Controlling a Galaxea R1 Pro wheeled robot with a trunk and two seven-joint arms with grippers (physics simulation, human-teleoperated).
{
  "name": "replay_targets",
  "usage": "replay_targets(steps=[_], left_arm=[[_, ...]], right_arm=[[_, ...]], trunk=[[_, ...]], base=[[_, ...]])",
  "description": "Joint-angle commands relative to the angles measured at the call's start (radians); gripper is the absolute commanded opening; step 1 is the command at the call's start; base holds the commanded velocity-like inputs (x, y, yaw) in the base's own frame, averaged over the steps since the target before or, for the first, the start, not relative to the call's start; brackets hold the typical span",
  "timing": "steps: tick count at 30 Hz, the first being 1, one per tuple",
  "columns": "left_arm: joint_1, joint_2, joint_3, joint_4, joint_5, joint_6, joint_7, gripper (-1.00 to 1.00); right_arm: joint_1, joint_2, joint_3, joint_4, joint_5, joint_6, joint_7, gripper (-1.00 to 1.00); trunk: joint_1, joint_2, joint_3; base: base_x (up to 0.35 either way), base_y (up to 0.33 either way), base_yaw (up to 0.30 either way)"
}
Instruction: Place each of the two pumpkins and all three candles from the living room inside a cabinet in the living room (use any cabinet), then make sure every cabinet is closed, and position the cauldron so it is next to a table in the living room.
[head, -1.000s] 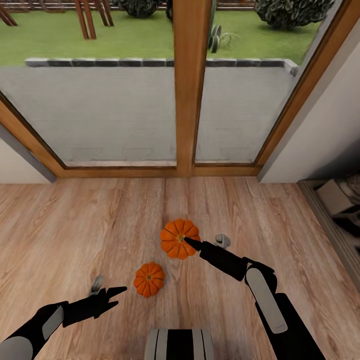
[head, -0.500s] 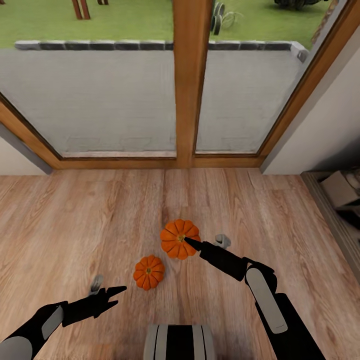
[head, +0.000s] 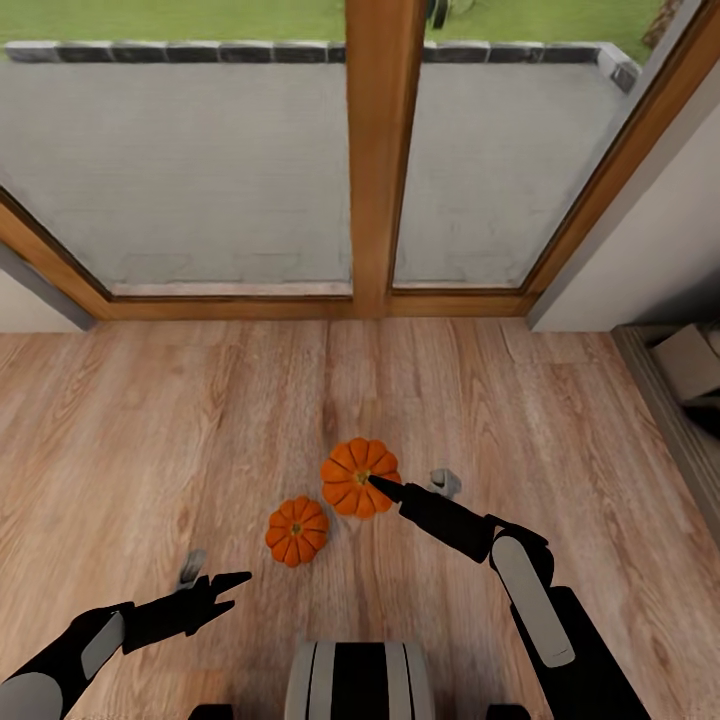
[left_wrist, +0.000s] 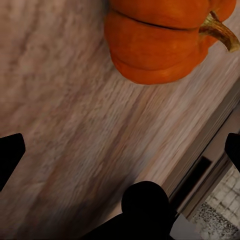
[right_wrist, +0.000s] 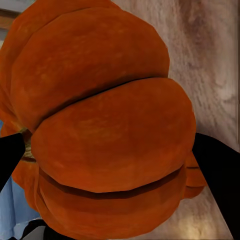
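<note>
Between the dark fingertips of the right end effector (head: 375, 486) sits the larger pumpkin (head: 359, 477), ribbed, glossy orange; the fingers stand wide on either side of it in the right wrist view, and they grip it. The stubby grey piece just beside that arm is part of it. The left end effector (head: 238, 586) hangs spread and empty above the wood-grain floor (head: 150, 440), near the smaller pumpkin (head: 297, 531).

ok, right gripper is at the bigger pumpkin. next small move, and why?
Probably keep carrying the larger pumpkin with the right gripper. In the right wrist view the pumpkin sits between the two fingers, already held. The left gripper is open, short of the smaller pumpkin.
</note>
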Motion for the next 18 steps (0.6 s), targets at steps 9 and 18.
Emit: replay_targets(steps=[9,18], left_arm=[[0.000,0.001,0.001,0.000,0.002,0.000,0.000,1.00],[0.000,0.003,0.001,0.000,0.002,-0.034,0.001,1.00]], right_arm=[[0.000,0.001,0.000,0.000,-0.004,0.000,0.001,-1.00],[0.000,0.001,0.000,0.000,-0.004,0.000,0.001,-1.00]], trunk=[[0.004,-0.002,-0.031],[0.004,-0.002,-0.031]], base=[[0.000,0.000,0.000],[0.053,-0.022,0.000]])
